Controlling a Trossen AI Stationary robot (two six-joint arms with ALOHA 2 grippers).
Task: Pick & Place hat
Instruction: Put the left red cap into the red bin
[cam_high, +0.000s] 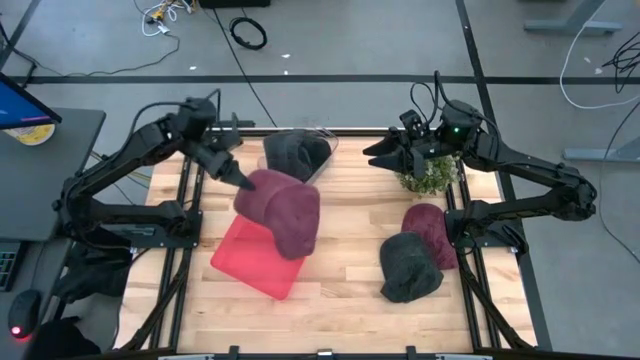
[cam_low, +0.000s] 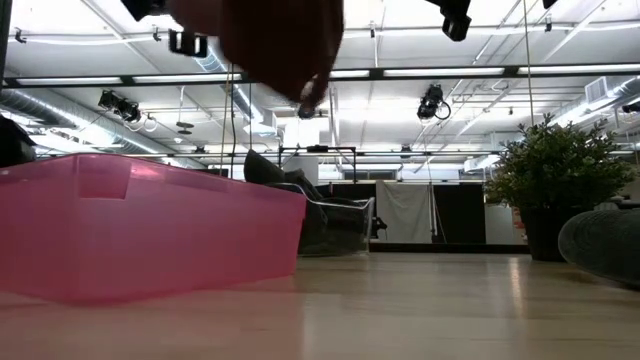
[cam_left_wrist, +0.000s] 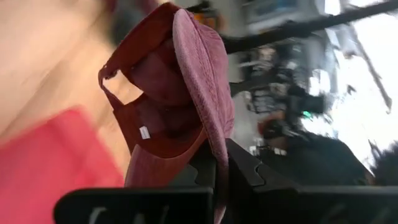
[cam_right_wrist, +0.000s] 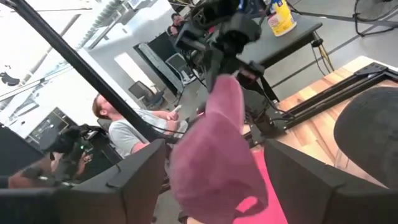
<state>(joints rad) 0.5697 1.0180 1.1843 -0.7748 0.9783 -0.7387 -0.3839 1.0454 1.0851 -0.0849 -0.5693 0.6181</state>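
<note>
My left gripper (cam_high: 237, 181) is shut on a maroon corduroy cap (cam_high: 282, 208), which is held in the air over a pink bin (cam_high: 250, 262). In the low view the cap (cam_low: 282, 42) hangs at the top above the bin (cam_low: 150, 235). The left wrist view shows the cap's inside (cam_left_wrist: 163, 93) with its back strap. My right gripper (cam_high: 377, 156) is open and hovers near the far edge, touching nothing. Its wrist view looks toward the held cap (cam_right_wrist: 217, 155). A second maroon hat (cam_high: 430, 226) and a dark grey hat (cam_high: 408, 267) lie on the table's right. My left gripper pinches the cap between its two fingers at an edge of the corduroy (cam_left_wrist: 219, 158), and the cloth runs down into the gap between them. The fingers come from the table's far left, slanting down. The cap is lifted clear and hangs beyond the fingers, above the bin.
A dark hat (cam_high: 295, 153) sits in a clear container near the far edge. A small potted plant (cam_high: 430, 176) stands at the far right, beside the right arm. Black frame rails run along both table sides. A seated person (cam_right_wrist: 124, 134) shows in the room beyond.
</note>
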